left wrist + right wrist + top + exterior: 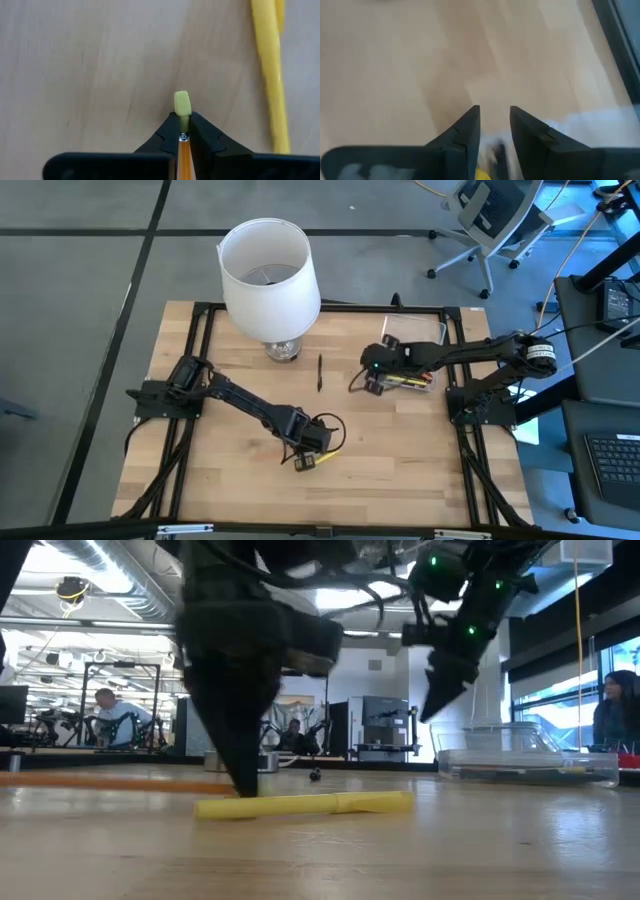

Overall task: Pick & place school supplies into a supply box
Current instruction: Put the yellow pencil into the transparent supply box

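Our left claw [183, 131] pinches an orange pencil [183, 155] right by its eraser, low on the wood surface [400, 450]. Held so near the end, it may tip and slip out. The yellow pen [305, 804] lies just beside. Our right claw [495, 122], spread and seemingly empty, hangs by the supply box [418, 330]

Dark jointed arms; black cables; right arm [470, 355] green-lit.

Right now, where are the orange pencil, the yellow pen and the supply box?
orange pencil [184, 155], left wrist view, shaft between the fingers.
yellow pen [305, 804], low view, mid barrel.
supply box [530, 766], low view, front wall.
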